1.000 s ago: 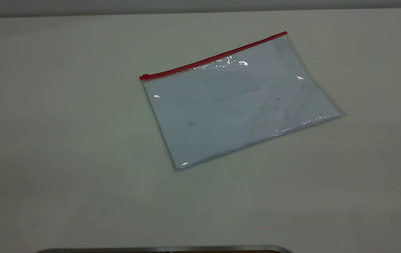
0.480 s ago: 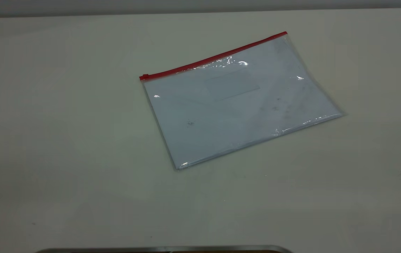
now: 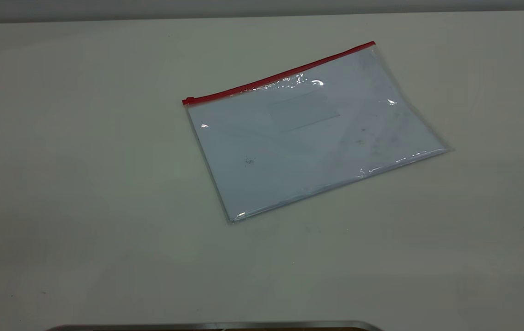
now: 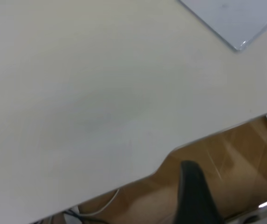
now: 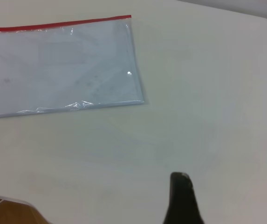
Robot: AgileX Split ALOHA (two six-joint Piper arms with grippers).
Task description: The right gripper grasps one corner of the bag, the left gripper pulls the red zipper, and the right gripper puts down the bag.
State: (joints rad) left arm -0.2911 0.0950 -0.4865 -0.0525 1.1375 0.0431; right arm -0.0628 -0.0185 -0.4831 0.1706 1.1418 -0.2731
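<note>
Pale table (image 3: 82, 207) is being occupied by the bag (image 3: 308, 138), lying flat, nearer the right gripper (image 5: 182, 205); finger state can't be told for either gripper

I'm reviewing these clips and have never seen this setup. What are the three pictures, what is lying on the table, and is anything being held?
This is a two-armed table robot. The wide picture comes from an outside camera facing the table; neither arm appears in it. The other two come from cameras on each arm's wrist. The dark shape in the left wrist view is part of the left gripper, out past the table edge. The one in the right wrist view is part of the right gripper, above bare table. On the table lies the bag, a flat clear pouch with white sheets inside and the red zipper along its far edge. Nothing is held; neither gripper touches it.
</note>
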